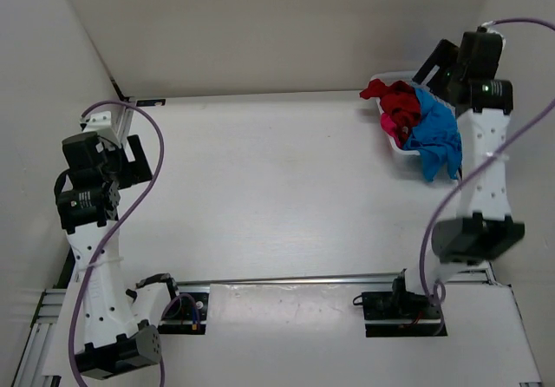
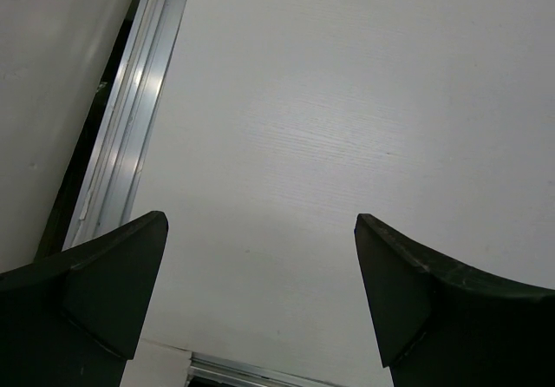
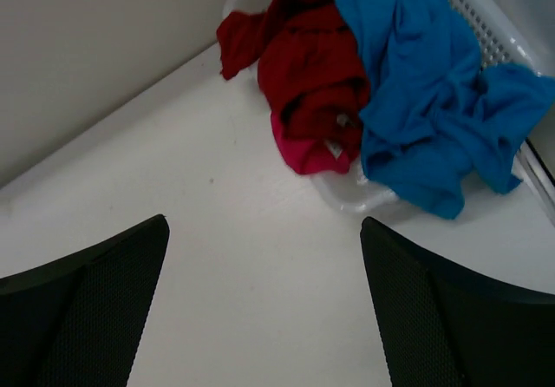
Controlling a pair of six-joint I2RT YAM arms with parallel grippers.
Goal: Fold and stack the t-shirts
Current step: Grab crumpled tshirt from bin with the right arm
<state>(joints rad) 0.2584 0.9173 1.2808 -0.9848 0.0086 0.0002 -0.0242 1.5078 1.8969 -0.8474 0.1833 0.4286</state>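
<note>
- The left arm (image 1: pixel 94 265) rises along the frame's left edge, and the left gripper (image 2: pixel 260 231) has its fingers wide apart.
- The right arm (image 1: pixel 482 157) reaches toward the upper right, and the right gripper (image 3: pixel 264 231) is likewise spread wide.

dark red tee (image 1: pixel 401 102), pink tee (image 1: pixel 391 127), blue tee (image 1: pixel 439 132) all dumped in white basket (image 1: pixel 401 147) | blue tee flops over basket's near rim

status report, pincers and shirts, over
Left pincer open, right pincer open, both empty. Red shirt, pink shirt, blue shirt heaped in basket, unfolded. Nothing blocking the heap.
</note>
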